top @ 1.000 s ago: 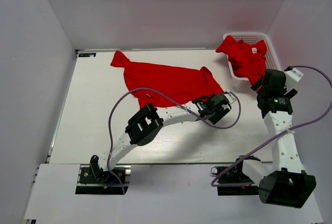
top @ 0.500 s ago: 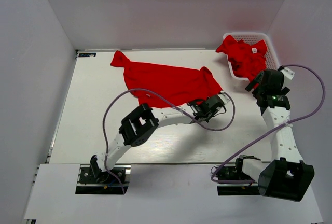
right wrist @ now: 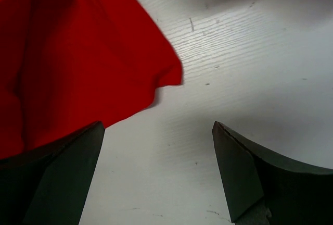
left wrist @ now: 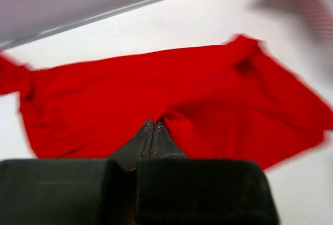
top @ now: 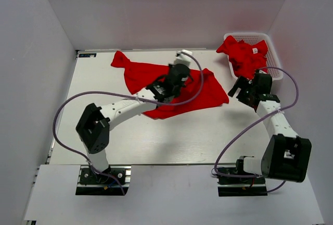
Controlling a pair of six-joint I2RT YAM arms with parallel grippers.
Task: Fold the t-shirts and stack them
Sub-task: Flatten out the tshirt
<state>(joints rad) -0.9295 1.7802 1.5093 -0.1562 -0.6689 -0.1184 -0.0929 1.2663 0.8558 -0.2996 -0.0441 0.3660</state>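
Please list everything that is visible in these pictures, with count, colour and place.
spread t-shirt: 1, red, on the table's far half
heaped t-shirts: count unclear, red, piled in the basket
basket: 1, white lattice, far right corner
table: 1, white, under everything
cables: 2, purple, one looping by each arm
left arm: white and black, over the spread t-shirt
right arm: white and black, near the basket
left tool: black, shut on the spread t-shirt
right tool: black, open beside its corner

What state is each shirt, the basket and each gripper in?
spread t-shirt: laid out, unfolded, wrinkled.
basket t-shirts: crumpled heap, unfolded.
basket: upright, holding that heap.
left gripper: fingers shut, tips at the spread t-shirt.
right gripper: fingers open, empty.
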